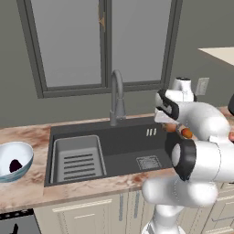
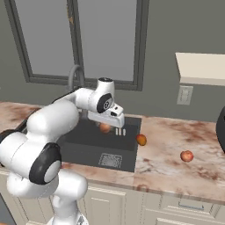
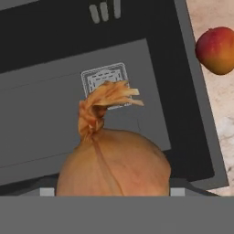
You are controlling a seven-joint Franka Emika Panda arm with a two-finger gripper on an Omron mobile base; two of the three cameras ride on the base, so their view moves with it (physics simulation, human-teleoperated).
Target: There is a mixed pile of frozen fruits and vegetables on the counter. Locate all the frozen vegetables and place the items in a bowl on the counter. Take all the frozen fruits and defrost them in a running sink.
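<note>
From the left base view, the gripper (image 1: 170, 124) hangs over the right end of the sink (image 1: 123, 151), with a brown onion (image 1: 171, 127) just under it. A reddish fruit (image 1: 186, 133) sits on the counter (image 1: 27, 187) immediately right of it. Far left, the bowl (image 1: 15, 161) holds a dark purple lump (image 1: 15, 165).

From the right base view, the gripper (image 2: 105, 124) holds the onion (image 2: 105, 128) above the basin (image 2: 99, 147). One fruit (image 2: 141, 139) lies at the sink's right edge, another reddish fruit (image 2: 186, 156) farther right, well apart.

In the hand view, the onion (image 3: 114, 160) sits clamped between the partly spread jaws, its dry stem pointing toward the drain (image 3: 106, 78). A fruit (image 3: 216, 49) rests on the stone beyond the rim.
</note>
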